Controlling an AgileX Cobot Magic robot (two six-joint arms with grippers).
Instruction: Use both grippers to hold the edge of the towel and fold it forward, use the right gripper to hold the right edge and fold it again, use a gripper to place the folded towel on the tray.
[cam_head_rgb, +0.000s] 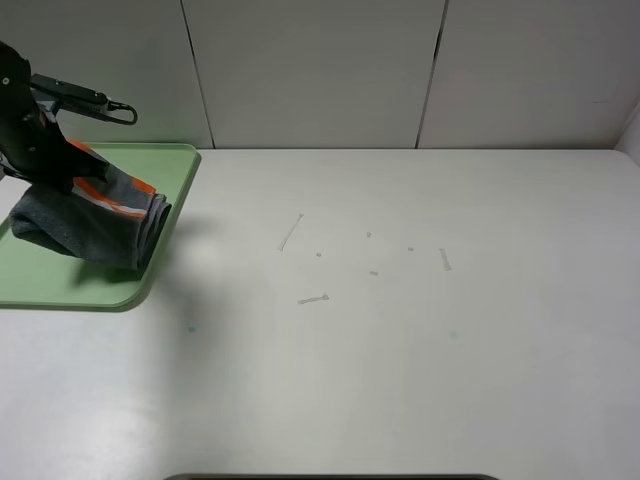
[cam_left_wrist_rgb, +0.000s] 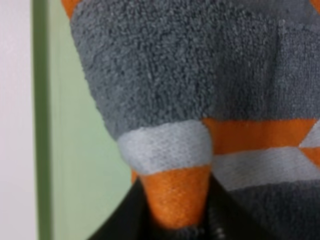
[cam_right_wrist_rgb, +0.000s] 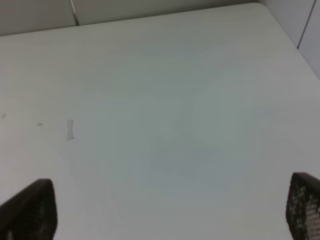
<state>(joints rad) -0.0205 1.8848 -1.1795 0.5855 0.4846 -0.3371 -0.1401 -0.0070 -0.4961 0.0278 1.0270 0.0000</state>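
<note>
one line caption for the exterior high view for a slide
Left gripper lowers the folded grey-and-orange towel onto the green tray at the table's left edge.

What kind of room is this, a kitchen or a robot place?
Probably a robot test bench, not a kitchen: a bare white table against plain wall panels, with the left gripper setting a folded towel on a green tray.

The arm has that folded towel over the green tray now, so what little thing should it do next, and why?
Probably open the jaws and let go. The folded towel already lies on the green tray, and the left gripper is pinching its orange corner. The right gripper is open over the bare table.
</note>
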